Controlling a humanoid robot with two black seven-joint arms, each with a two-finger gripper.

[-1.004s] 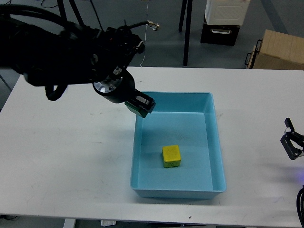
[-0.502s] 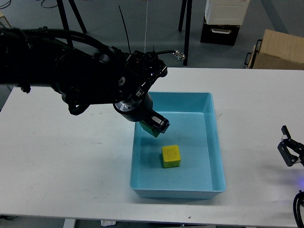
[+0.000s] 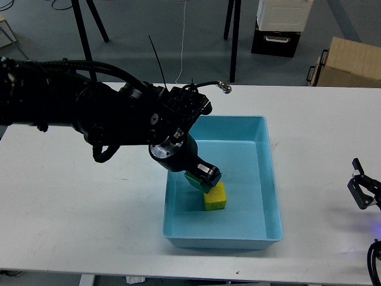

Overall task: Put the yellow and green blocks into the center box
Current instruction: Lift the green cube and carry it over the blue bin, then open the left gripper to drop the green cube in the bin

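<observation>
A light blue box stands in the middle of the white table. A yellow block lies on its floor near the front left. My left gripper reaches down into the box and is shut on a green block, which it holds just above and against the yellow block's left top edge. My right gripper hovers low at the table's right edge, away from the box, with its two fingers apart and nothing between them.
A wooden cabinet and a black-and-white case stand on the floor behind the table. Black stand legs rise behind the far edge. A cable with a metal end loops over my left arm.
My left gripper has carried the green block from the box's back left corner down and forward into the box, to just beside the yellow block. The right gripper moved slightly left.
</observation>
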